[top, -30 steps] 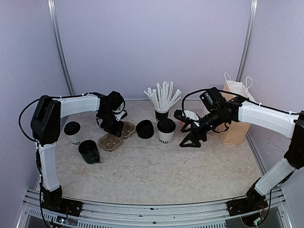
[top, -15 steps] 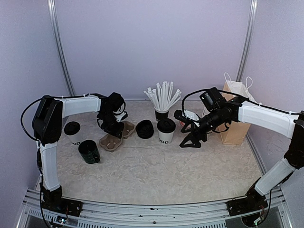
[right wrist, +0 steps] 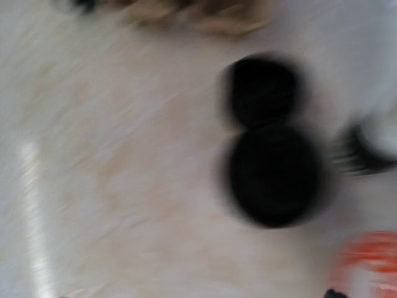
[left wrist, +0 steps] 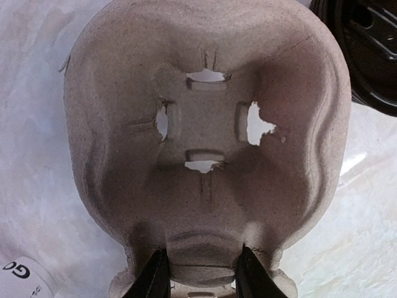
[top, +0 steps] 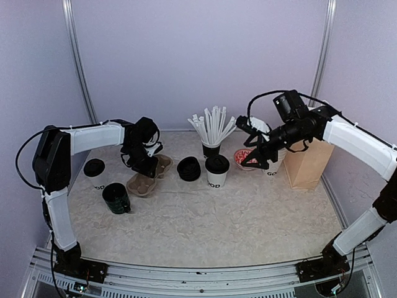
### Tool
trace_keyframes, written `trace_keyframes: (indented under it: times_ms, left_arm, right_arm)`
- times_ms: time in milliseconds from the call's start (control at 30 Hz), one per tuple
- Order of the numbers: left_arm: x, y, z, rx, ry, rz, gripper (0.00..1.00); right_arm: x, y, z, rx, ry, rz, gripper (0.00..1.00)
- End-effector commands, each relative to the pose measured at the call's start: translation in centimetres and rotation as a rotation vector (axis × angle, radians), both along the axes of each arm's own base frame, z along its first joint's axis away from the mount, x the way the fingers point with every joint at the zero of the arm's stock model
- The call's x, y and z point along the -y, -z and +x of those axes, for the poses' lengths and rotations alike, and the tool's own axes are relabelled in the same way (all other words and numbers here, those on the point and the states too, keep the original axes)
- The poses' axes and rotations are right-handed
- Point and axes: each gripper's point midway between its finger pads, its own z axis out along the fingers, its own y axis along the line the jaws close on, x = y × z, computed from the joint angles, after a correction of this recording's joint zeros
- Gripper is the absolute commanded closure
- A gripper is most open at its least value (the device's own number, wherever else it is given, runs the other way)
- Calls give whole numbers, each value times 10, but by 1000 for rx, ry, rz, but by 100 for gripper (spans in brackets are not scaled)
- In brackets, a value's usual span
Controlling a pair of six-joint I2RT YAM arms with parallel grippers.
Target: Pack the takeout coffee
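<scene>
Left wrist view: left gripper [left wrist: 200,273] is pinched on only the narrow middle of the pulp cup carrier [left wrist: 205,136]; in the top view, right gripper [top: 251,158] looks spread at centre right and takeout coffee [top: 217,171] stands mid-frame; thin pulp may tear or slip, swinging into the lid stack [top: 188,169].

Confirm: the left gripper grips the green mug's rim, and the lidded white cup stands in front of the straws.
Wrong thing: the left gripper grips the cardboard cup carrier's narrow middle, as the left wrist view shows; the green mug stands apart. The lidded white cup does stand in front of the straws.
</scene>
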Motion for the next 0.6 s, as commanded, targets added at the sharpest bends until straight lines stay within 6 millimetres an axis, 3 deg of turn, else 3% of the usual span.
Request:
trace_keyframes:
  times_ms: [0, 167, 267, 367, 433, 567]
  left_arm:
    - [-3, -53, -3, 117, -32, -40, 66]
    - [-4, -86, -10, 191, -35, -77, 66]
    - [-1, -105, -11, 237, -29, -111, 66]
    - [5, -120, -15, 275, -1, -129, 65]
    - [9, -125, -18, 287, 14, -134, 65]
    - [16, -131, -23, 305, 43, -160, 65]
  right_arm:
    - [51, -89, 32, 179, 153, 68, 13]
    - [134, -165, 66, 372, 471, 102, 12]
    - [197, -186, 80, 449, 716, 74, 11]
    - [264, -180, 85, 460, 970, 0, 11]
    - [300, -166, 85, 415, 1096, -35, 11]
    - [334, -121, 93, 261, 1207, -115, 11]
